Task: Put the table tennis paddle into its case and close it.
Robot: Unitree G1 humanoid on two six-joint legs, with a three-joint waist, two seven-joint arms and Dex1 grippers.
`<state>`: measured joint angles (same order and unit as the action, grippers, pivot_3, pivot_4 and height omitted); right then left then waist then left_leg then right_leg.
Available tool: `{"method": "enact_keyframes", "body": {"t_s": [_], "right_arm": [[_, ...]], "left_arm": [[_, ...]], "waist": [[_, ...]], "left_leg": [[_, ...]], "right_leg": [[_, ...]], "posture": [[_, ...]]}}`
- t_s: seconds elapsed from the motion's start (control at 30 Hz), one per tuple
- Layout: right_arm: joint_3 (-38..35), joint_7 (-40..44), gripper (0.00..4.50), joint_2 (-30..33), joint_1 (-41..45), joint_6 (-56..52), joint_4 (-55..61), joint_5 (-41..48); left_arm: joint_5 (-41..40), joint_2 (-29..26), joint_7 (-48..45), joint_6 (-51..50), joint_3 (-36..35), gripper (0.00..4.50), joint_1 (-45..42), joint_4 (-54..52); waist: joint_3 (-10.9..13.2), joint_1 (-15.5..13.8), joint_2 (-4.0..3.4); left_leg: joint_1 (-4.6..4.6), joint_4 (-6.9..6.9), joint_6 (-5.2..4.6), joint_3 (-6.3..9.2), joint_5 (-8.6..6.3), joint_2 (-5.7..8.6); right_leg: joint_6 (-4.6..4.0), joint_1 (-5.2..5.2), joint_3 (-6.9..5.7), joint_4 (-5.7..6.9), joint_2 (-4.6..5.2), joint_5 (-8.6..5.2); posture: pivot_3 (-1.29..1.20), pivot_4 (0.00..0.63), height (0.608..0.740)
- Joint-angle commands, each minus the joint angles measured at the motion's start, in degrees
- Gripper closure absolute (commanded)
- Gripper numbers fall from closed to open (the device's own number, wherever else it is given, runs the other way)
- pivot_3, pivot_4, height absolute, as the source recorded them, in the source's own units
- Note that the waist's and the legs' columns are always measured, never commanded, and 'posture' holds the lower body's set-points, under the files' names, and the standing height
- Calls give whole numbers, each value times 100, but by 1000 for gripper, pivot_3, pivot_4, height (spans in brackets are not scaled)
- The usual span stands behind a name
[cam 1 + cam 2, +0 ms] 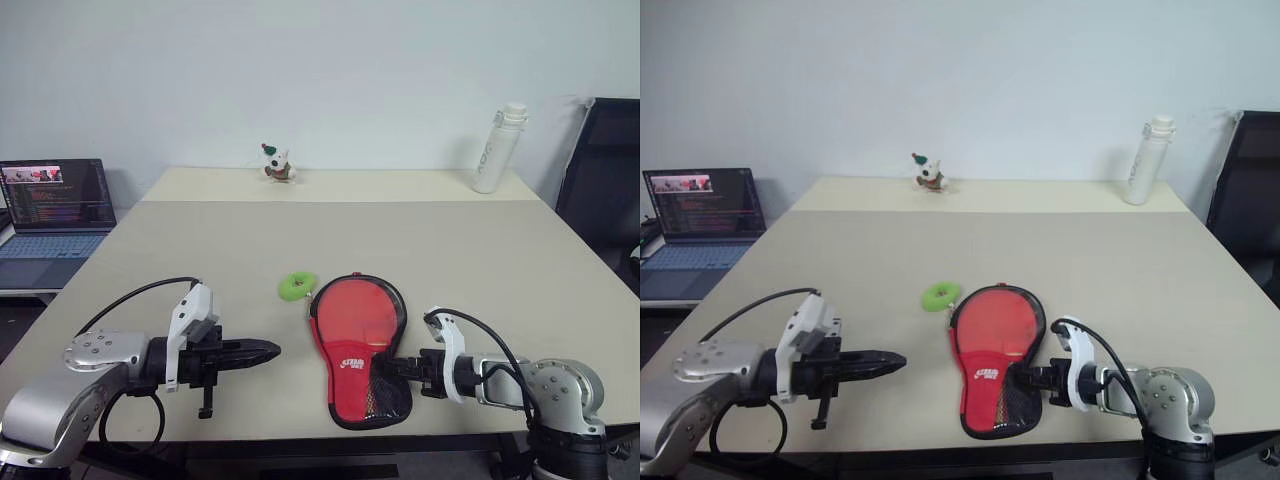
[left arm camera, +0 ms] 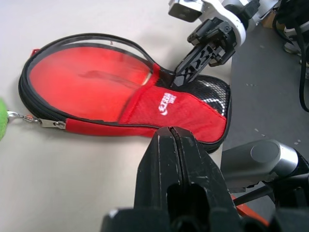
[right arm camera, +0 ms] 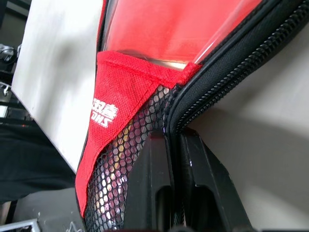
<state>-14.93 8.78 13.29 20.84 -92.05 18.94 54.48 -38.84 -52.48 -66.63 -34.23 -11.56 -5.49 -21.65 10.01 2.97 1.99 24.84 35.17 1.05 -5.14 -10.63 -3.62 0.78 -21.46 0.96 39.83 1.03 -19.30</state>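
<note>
The red, zipped-shut case (image 1: 358, 345) lies flat, right pincer (image 1: 388, 367) clamped on its mesh end; left pincer (image 1: 268, 351) closed, empty.

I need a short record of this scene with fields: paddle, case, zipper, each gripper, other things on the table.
paddle: table tennis paddle lies inside the case, red face up
case: case flat near the table's front edge, round end zipped shut
zipper: zipper pull at the round end, beside the green ring
left gripper: shut, empty, left of the case
right gripper: shut at the case's narrow end
others: white bottle, small toy figure
</note>
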Motion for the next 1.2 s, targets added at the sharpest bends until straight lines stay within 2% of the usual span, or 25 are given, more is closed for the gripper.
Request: {"method": "enact_keyframes", "body": {"t_s": [0.03,0.37,0.4,0.43,0.67,0.77,0.8,0.9,0.97,1.2], "right_arm": [[-101,-417,4482,112,-6,-45,103,764],[-215,-1489,4482,101,8,-45,-252,1417],[-242,-1573,3879,108,-18,-45,-249,1491],[-250,-1617,3637,138,-43,-45,-229,1577],[-412,-1630,1201,442,-202,-45,1,2171],[-396,-1364,182,835,-333,77,264,2347],[-368,-1223,43,998,-356,138,350,2354],[-46,194,43,1890,-288,717,995,2046],[122,875,43,2094,137,1347,1023,1753],[1619,1721,43,1880,926,2960,393,-70]], "left_arm": [[23,-26,-47,150,-73,4500,20,-5],[73,13,-37,237,-64,4500,73,24],[79,19,-31,246,-69,4500,89,20],[82,24,-28,253,-73,4500,103,17],[102,67,41,331,-115,4500,234,-5],[109,97,95,351,-147,4500,274,-2],[109,104,110,355,-158,4500,282,2],[234,138,249,436,-181,4500,265,123],[411,303,651,530,-208,4500,46,365],[565,665,1383,392,-135,4500,-454,718]], "waist": [[0,-1,0],[0,-3,1],[0,-3,1],[0,-3,1],[0,-5,1],[-1,-9,1],[-1,-11,1],[2,-22,-3],[2,6,-2],[-3,-8,8]], "left_leg": [[0,0,0,0,0,0],[0,0,0,1,0,0],[0,0,0,1,0,0],[0,0,0,1,0,0],[0,-1,-1,1,0,0],[1,-1,-1,1,0,0],[1,-1,-1,2,0,0],[1,-1,-2,2,-1,1],[-2,-4,-2,3,0,-3],[1,-3,-2,17,0,-5]], "right_leg": [[0,0,0,0,0,0],[0,1,0,-1,-1,0],[0,1,0,-2,-1,0],[0,1,0,-2,-1,0],[1,1,0,-2,-1,0],[1,2,-1,-5,0,-1],[1,3,-1,-6,0,-1],[2,3,-1,-10,0,-1],[24,4,-2,-12,-2,-14],[23,5,-5,-14,-11,-13]], "posture": [[0,150,740],[0,150,740],[0,150,740],[0,150,740],[0,150,740],[0,150,740],[0,150,740],[0,150,740],[0,150,740],[0,150,740]]}}
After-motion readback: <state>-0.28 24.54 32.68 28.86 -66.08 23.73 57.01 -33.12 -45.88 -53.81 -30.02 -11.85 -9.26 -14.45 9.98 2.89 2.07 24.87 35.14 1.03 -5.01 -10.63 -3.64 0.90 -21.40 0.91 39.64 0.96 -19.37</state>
